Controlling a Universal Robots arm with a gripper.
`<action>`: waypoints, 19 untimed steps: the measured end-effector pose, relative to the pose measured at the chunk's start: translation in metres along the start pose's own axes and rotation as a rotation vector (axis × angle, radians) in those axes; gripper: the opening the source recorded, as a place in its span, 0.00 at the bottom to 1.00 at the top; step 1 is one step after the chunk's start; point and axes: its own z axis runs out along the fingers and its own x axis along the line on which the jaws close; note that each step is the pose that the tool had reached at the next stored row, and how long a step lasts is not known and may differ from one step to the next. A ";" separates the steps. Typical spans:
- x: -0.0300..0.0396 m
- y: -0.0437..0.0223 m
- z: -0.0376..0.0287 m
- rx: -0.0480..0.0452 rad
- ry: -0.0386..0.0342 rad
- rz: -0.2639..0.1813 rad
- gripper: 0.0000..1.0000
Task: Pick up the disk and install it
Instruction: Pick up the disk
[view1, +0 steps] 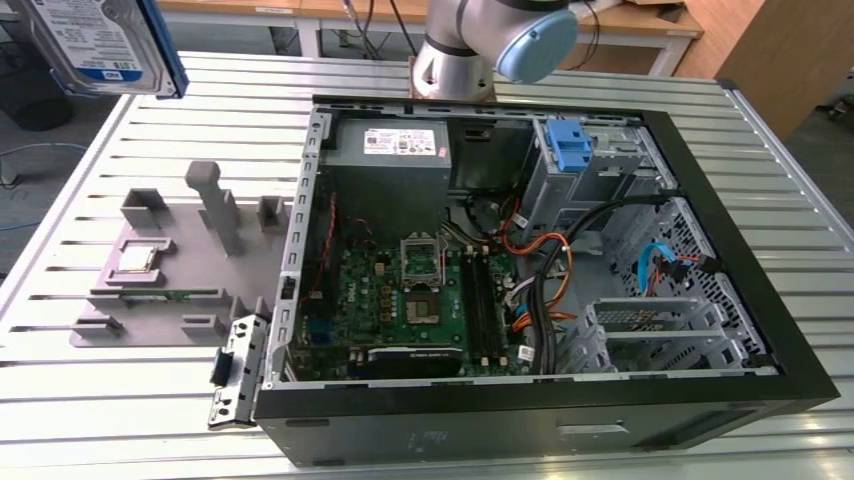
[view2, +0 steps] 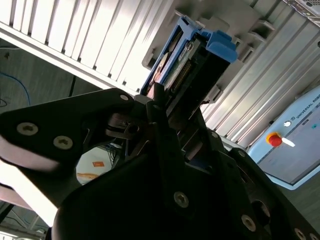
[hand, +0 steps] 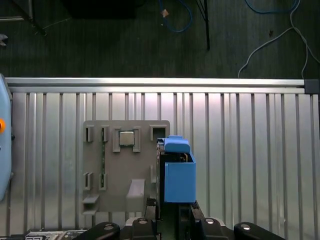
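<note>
Disk (view1: 100, 40) (view2: 182, 65) (hand: 178, 175): silver-grey hard drive with a white-and-blue label, fitted in a bright blue carrier frame (view2: 220, 42) (hand: 179, 180). It is held in the air at 10 o'clock in the exterior view, well apart from the computer case and not installed. In the first wrist view it hangs edge-on above the desk, overlapping one edge of the fixture plate.

Pincer (view2: 165, 107) (hand: 172, 217): black, clenched on one end of the disk. In the second wrist view, dark fingers (view2: 159, 102) press against the drive's sides.

Fixture plate (view1: 160, 290) (hand: 125, 170): grey, with raised slots and posts. It lies flat on the desk at 9 o'clock from the case in the exterior view. A small square chip (view1: 140, 258) (hand: 126, 138) is seated in one pocket.

Desk (view1: 134, 400) (hand: 240, 150): pale slatted metal top.

Computer case (view1: 747, 300): black tower, lying on its side with the side panel off, at the centre of the exterior view.
- Motherboard (view1: 400, 300): green, on the case floor.
- Power supply (view1: 394, 150): grey box with a white sticker, at 11 o'clock inside the case.
- Latch (view1: 567, 145): narrow, blue and upright, at 1 o'clock inside the case, carrying no drive.
- Orange cables (view1: 541, 245): near the centre of the case.

Robot arm (view1: 487, 45): silver joint with a pale blue cap, at 12 o'clock behind the case.

Robot teach pendant: pale blue, with a red stop button, beside the desk in the second wrist view.
</note>
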 end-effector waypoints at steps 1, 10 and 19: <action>-0.0001 -0.0020 -0.0001 0.0000 0.0000 0.000 0.35; -0.0003 -0.0116 -0.0002 0.0000 0.0000 0.000 0.35; -0.0005 -0.0225 -0.0005 0.0000 0.0000 0.000 0.35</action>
